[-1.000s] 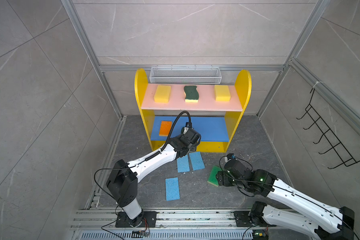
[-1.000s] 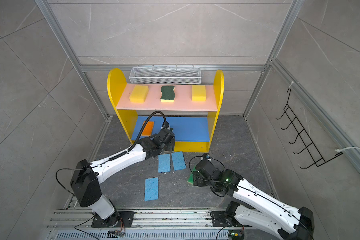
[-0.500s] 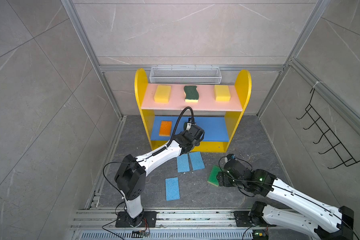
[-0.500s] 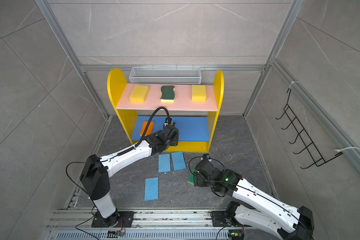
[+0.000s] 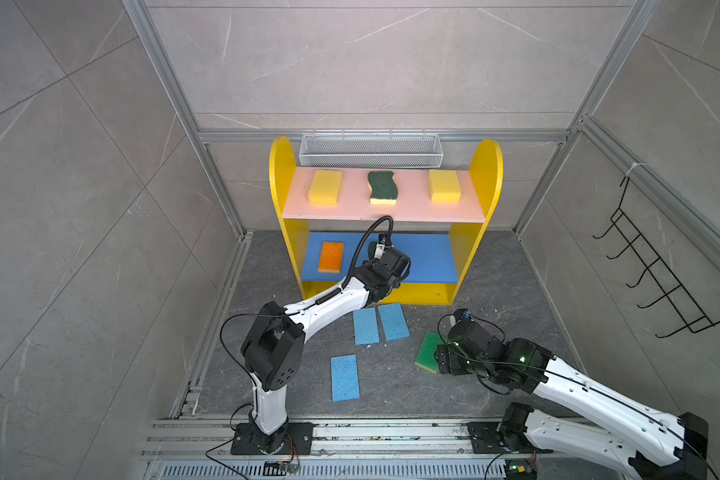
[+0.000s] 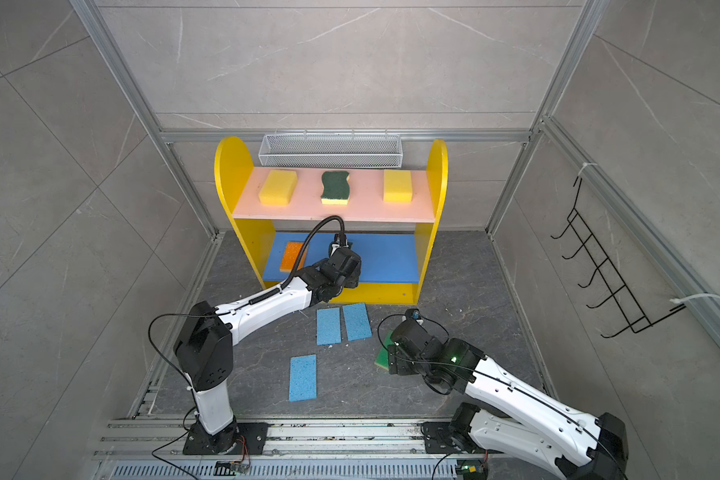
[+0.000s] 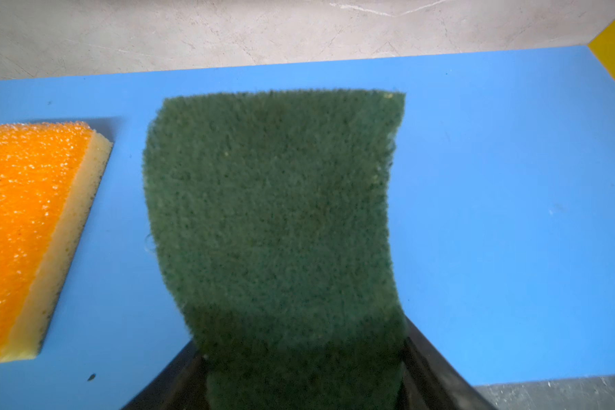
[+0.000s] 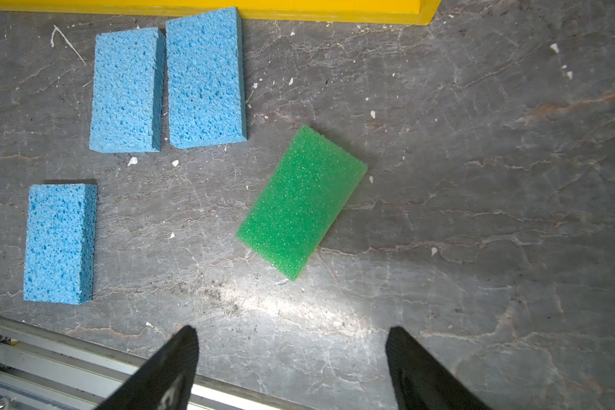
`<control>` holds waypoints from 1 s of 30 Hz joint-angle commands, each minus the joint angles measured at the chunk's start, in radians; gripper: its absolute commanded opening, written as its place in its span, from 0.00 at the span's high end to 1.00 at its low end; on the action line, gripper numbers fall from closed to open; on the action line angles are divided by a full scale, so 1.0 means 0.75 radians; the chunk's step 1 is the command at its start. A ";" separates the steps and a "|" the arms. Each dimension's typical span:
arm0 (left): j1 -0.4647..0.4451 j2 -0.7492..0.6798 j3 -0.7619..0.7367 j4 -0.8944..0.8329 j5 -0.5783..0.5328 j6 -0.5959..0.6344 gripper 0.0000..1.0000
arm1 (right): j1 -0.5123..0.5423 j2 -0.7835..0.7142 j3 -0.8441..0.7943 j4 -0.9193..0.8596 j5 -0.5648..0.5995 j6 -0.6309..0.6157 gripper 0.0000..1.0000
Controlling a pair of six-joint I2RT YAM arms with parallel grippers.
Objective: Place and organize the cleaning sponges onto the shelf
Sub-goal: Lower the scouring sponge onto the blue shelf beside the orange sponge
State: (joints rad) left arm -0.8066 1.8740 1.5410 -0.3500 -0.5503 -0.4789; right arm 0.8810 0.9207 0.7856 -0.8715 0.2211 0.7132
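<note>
The left gripper is clamped on one end of a dark-green scourer, holding it inside the shelf over the blue lower board, just beside the orange-topped sponge but apart from it. The right gripper hangs with its jaws wide apart and empty above the floor, near the bright-green sponge and three light-blue sponges. On the pink upper board lie two yellow blocks and a second dark-green scourer.
</note>
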 commanded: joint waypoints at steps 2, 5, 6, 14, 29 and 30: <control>0.028 0.026 0.074 0.062 -0.053 -0.003 0.30 | -0.005 0.001 0.038 -0.035 0.030 -0.020 0.15; 0.040 0.041 0.079 0.066 -0.052 -0.019 0.30 | -0.004 0.013 0.041 -0.031 0.030 -0.021 0.15; 0.041 0.045 0.079 0.073 -0.052 -0.024 0.30 | -0.005 0.017 0.043 -0.029 0.030 -0.020 0.15; 0.058 0.082 0.074 0.129 -0.062 -0.050 0.30 | -0.004 0.034 0.043 -0.024 0.017 -0.020 0.15; 0.085 0.130 0.097 0.148 -0.081 -0.088 0.28 | -0.004 0.058 0.047 -0.023 0.011 -0.016 0.15; 0.085 0.137 0.111 0.140 -0.077 -0.081 0.27 | -0.005 0.060 0.047 -0.023 0.007 -0.016 0.15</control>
State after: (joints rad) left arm -0.7601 1.9579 1.5753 -0.2581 -0.5789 -0.5198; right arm 0.8810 0.9592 0.7856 -0.8715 0.2203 0.7097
